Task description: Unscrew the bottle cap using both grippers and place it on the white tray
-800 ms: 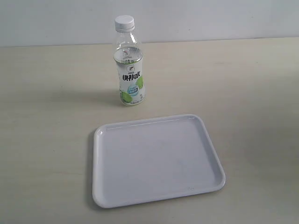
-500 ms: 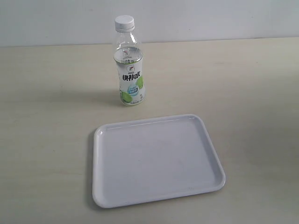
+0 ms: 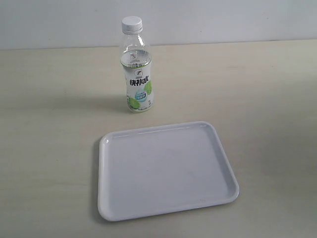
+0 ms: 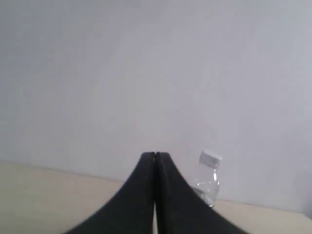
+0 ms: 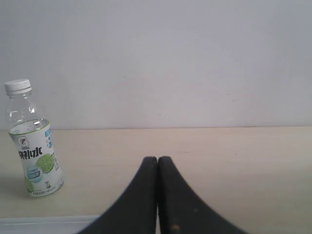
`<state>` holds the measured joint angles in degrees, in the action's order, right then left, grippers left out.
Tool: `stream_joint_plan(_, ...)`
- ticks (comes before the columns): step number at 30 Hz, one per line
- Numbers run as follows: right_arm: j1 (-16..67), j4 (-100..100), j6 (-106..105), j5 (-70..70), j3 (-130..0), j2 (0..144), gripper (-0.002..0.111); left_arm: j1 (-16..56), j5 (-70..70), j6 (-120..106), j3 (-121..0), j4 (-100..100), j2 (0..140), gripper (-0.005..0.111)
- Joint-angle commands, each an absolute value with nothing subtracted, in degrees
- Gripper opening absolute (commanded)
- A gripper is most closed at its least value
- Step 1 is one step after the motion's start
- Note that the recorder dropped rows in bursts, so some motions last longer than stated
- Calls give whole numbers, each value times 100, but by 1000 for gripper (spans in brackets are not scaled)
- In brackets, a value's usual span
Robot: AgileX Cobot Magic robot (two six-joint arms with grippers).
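The clear bottle [image 3: 136,74] with its lime label stands upright at the back of the table, the white ribbed bottle cap [image 3: 132,23] screwed on top. In front of it lies the white tray [image 3: 163,168], with nothing in it. No arm shows in the exterior view. My left gripper [image 4: 155,155] is shut and holds nothing; behind one finger I see the bottle [image 4: 208,180] and its cap [image 4: 210,158] far off. My right gripper [image 5: 157,159] is shut on nothing too, with the bottle [image 5: 34,156], its cap [image 5: 18,87] and a strip of the tray's rim [image 5: 44,220] off to its side.
The tabletop [image 3: 257,89] is pale wood-coloured, and a plain light wall [image 3: 223,20] rises behind its back edge.
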<state>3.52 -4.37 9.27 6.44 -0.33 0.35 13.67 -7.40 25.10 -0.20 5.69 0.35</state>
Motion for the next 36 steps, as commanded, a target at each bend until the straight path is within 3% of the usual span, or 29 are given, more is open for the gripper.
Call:
stream_joint_plan(1,317,-510,923,628,0,0,0,1362,-1350,2664,0,517,0,0)
stream_joint_plan(5,317,-485,923,628,0,0,0,1362,-1579,2679,0,517,198,0)
stream_joint_plan(12,317,-485,923,628,0,0,0,1362,-268,2570,0,850,780,0)
stream_joint_plan(17,317,-485,923,628,0,0,0,1362,-185,2570,0,969,951,0)
stream_joint_plan(25,317,-485,923,628,0,0,0,1362,-1758,3443,0,985,1090,0)
stream_joint_plan(36,317,-485,923,628,0,0,0,1362,-1952,2423,0,993,2397,0)
